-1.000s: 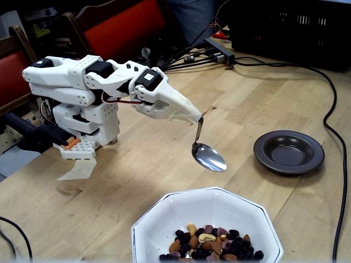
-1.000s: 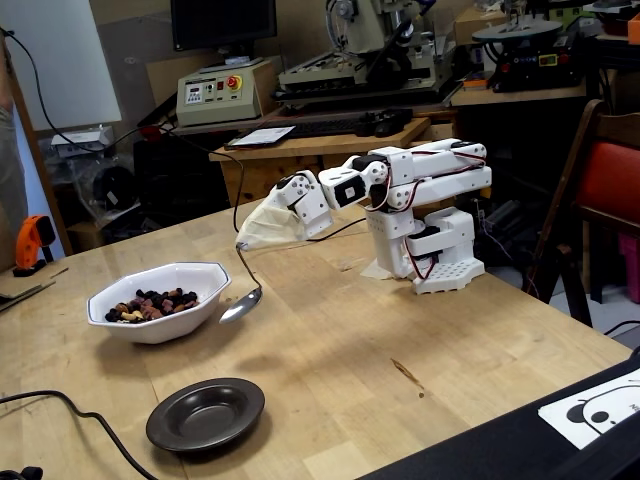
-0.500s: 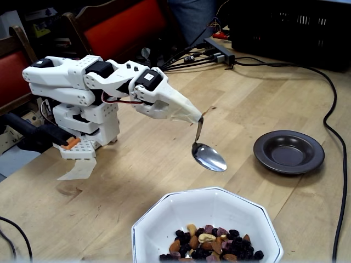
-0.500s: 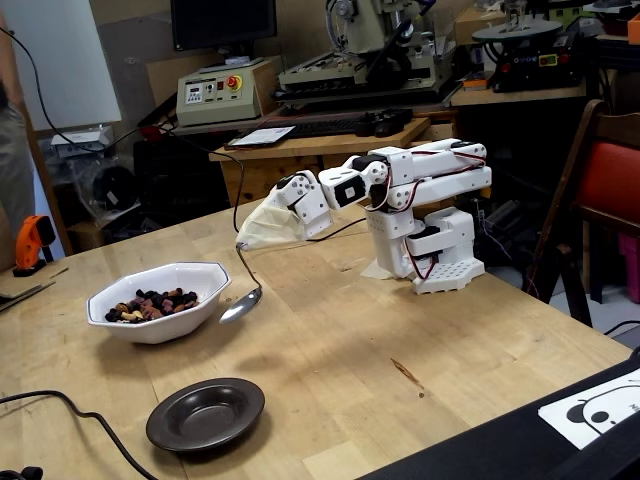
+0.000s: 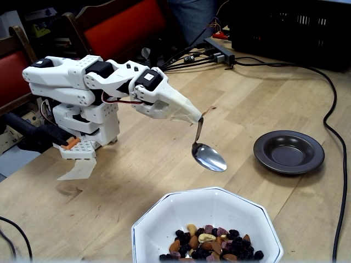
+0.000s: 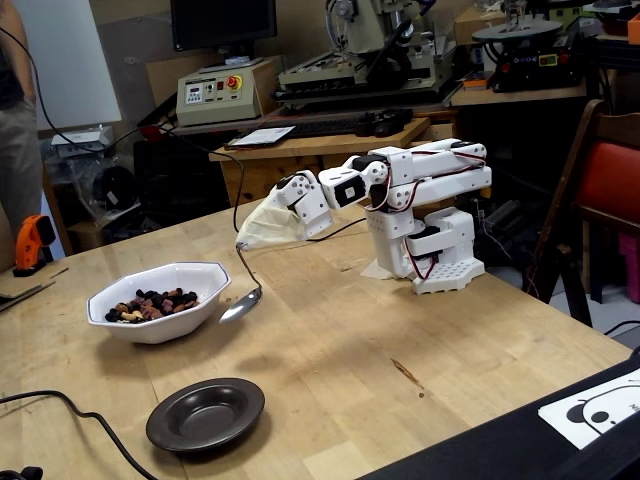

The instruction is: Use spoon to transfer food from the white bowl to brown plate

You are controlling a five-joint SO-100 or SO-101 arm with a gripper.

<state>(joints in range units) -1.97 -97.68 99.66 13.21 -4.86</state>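
The claw hangs low over the wooden table, pinched shut on the thin end of the spoon, whose handle drops straight down from the fingertips and curves into its shiny oval. That oval is empty: nothing lies in it in either fixed view. It hovers clear of the table top, just short of the white bowl, between the claw and the bowl's near rim.

Set against the pictures from a second ago, nothing about the arm has changed. The claw, the spoon and both dishes sit exactly where they were; the only stir in the room is a person at the far left edge of the side-on fixed view, who has shifted a little. So the arm is at a standstill, and I judge the task has barely started: scooping is not yet begun.

The food, nuts, raisins and pinkish bits, is all heaped in the bowl, on the side farthest from the claw. The brown plate lies off to one side of the claw, well apart from the spoon, and its sunken centre is bare.

The next move, I'd guess, is to carry the spoon over the rim and dip into the heap.
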